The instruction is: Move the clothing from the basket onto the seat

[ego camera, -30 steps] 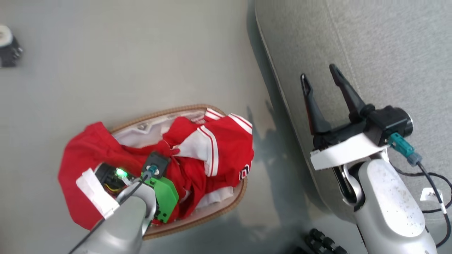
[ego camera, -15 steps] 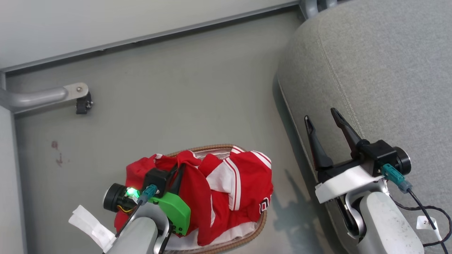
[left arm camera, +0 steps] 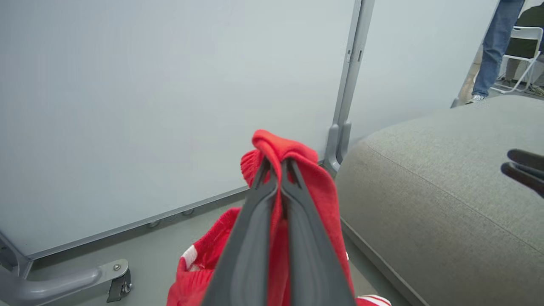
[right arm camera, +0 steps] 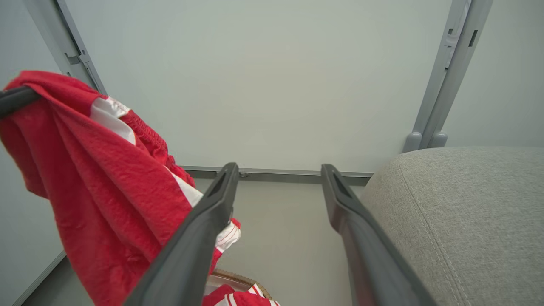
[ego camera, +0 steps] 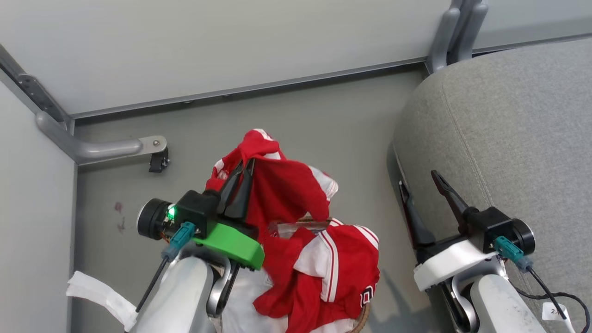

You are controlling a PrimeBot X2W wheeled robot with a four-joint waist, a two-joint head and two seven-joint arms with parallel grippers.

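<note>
Jaws clenched, the left gripper [ego camera: 247, 166] holds a red garment [ego camera: 284, 194] above the basket [ego camera: 364, 319], the seat [ego camera: 508, 138] lying to its right by the right gripper [ego camera: 418, 179], jaws released; the striped jersey [ego camera: 344, 268] lies in the basket.

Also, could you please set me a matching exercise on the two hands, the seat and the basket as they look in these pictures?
Things
1. left hand
2. right hand
3. seat
4. basket

States
A. grey woven fabric, at the right of the head view
B. shut on red clothing, holding it up
C. open, holding nothing
D. tan rim, partly covered by red clothing

Pairs: 1-B, 2-C, 3-A, 4-D
</note>
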